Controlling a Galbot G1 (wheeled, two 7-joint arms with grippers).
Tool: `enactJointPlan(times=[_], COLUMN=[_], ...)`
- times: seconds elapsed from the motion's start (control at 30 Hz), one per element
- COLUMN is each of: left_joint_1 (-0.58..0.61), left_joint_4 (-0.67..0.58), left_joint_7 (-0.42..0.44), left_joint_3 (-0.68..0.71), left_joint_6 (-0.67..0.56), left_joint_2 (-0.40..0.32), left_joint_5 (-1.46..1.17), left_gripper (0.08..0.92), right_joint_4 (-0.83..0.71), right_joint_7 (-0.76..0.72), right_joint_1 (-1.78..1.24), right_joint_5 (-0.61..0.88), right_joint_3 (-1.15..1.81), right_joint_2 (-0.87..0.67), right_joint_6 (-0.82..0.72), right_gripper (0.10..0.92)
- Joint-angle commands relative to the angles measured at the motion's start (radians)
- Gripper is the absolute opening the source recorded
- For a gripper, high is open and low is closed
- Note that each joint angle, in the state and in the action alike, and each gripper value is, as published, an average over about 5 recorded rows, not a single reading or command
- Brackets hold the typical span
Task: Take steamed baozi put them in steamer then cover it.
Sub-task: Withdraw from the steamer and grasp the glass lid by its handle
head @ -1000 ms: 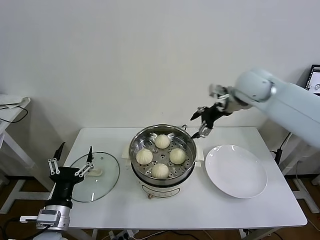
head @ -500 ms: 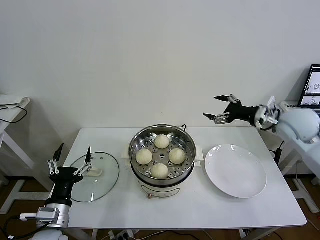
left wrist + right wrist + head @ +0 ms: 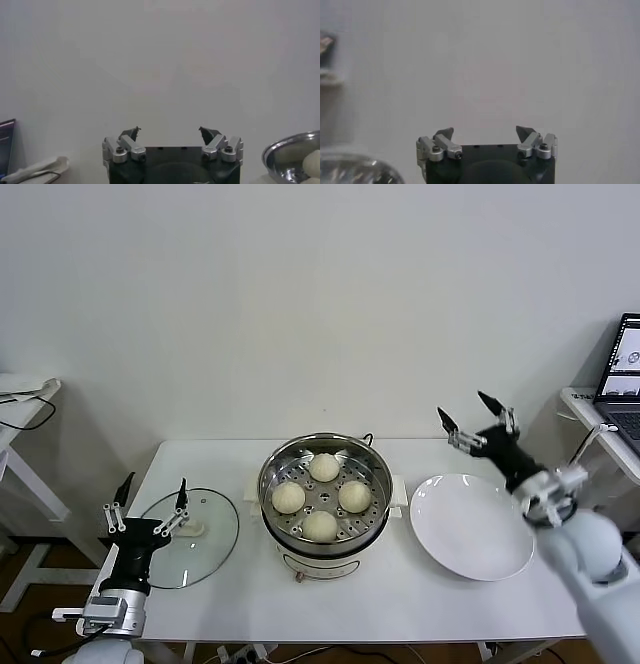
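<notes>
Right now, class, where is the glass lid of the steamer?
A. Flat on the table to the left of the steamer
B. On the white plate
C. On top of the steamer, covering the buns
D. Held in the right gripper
A: the glass lid lies flat on the table left of the steamer, whose four buns sit uncovered, while the plate holds nothing and the right gripper is open and empty.
</notes>
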Motion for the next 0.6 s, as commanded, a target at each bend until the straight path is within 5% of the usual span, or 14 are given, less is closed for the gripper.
enactJointPlan(times=[0.03,0.3,0.6], left_joint_1=[-0.003,0.015,0.016], left_joint_4=[0.057,0.157,0.367], left_joint_7=[-0.011,-0.059,-0.247], left_joint_3=[0.010,0.032,-0.007], left_joint_6=[-0.040,-0.120,-0.280], left_joint_2=[0.005,0.046,0.083], left_joint_5=[0.073,0.449,1.060], left_gripper=[0.823,0.823,0.823], right_joint_4=[0.073,0.061,0.027], right_joint_7=[0.136,0.136,0.134], right_joint_1=[-0.373,-0.413,-0.391], right_joint_5=[-0.195,-0.224,-0.224], right_joint_3=[0.125,0.075,0.052], right_joint_2=[0.354,0.424,0.431], right_joint_6=[0.272,0.292,0.293], right_gripper=[0.823,0.823,0.823])
